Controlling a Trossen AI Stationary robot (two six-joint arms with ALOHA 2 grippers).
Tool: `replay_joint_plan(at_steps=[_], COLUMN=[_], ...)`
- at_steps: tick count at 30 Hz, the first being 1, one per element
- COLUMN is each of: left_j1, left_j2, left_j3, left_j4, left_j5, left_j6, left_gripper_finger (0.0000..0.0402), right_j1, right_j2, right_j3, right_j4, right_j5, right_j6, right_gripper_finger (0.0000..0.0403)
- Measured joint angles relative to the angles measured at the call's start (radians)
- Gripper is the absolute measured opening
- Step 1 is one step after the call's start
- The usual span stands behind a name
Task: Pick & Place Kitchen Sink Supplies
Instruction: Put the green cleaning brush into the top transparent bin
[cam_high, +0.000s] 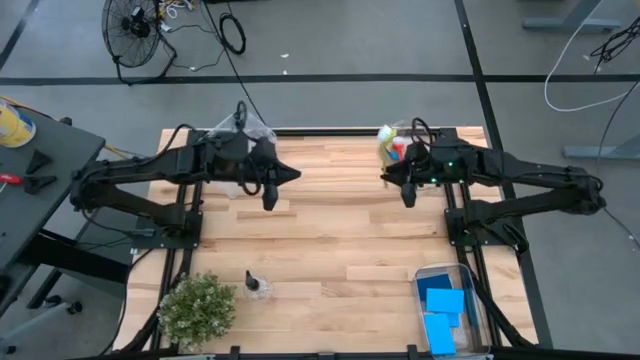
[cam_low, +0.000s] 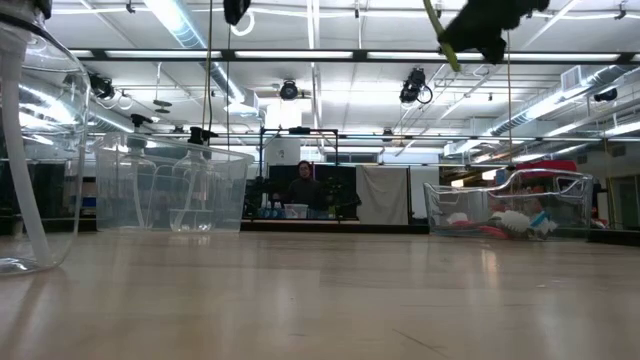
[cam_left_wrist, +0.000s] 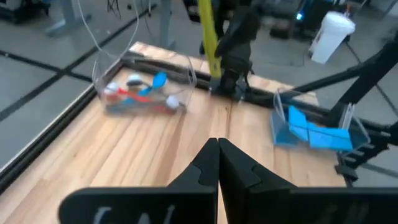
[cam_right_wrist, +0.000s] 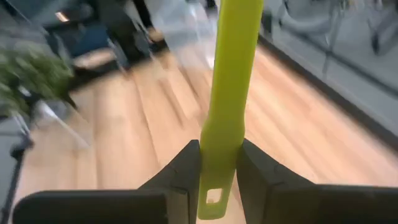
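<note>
Here, the right hand (cam_right_wrist: 217, 171) grips a yellow-green brush (cam_right_wrist: 229, 87) by its handle end, holding it above the counter (cam_high: 340, 240) near the far-right bin (cam_high: 392, 143) of brushes. The left hand (cam_left_wrist: 217, 163), fingers pressed together and holding nothing, hangs over the counter's far left. Blue sponges (cam_high: 443, 303) lie in the near-right bin (cam_high: 470, 290); a bottle (cam_high: 256, 286) stands beside the plant (cam_high: 197, 308).
</note>
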Motion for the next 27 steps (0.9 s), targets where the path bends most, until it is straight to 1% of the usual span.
replay_joint_plan(at_steps=[2, 4, 7, 9, 15, 21, 27], left_j1=[0.0, 0.002, 0.007, 0.009, 0.027, 0.07, 0.119], left_j2=[-0.028, -0.053, -0.078, -0.091, -0.121, -0.121, -0.121], left_j3=[-0.037, -0.061, -0.067, -0.064, -0.067, -0.065, -0.065], left_j4=[0.029, 0.012, 0.006, 0.041, 0.022, 0.044, 0.063], left_j5=[-0.001, -0.006, -0.011, -0.012, -0.043, -0.05, -0.05], left_j6=[-0.013, -0.026, -0.026, -0.027, -0.03, -0.033, -0.033], left_gripper_finger=[0.0003, 0.0003, 0.0006, 0.0005, 0.0004, 0.0008, 0.0004], right_j1=[-0.025, -0.056, -0.11, -0.148, -0.28, -0.406, -0.505], right_j2=[-0.006, -0.007, -0.006, -0.006, -0.006, -0.006, 0.003], right_j3=[0.0, 0.0, 0.0, 0.0, 0.0, 0.0, 0.0], right_j4=[-0.082, -0.135, -0.214, -0.261, -0.362, -0.398, -0.475], right_j5=[-0.01, -0.018, -0.042, -0.041, -0.029, 0.04, 0.16], right_j6=[0.022, 0.031, 0.036, 0.054, 0.08, 0.061, 0.049], right_gripper_finger=[0.0078, 0.0078, 0.0078, 0.0078, 0.0078, 0.0078, 0.0078])
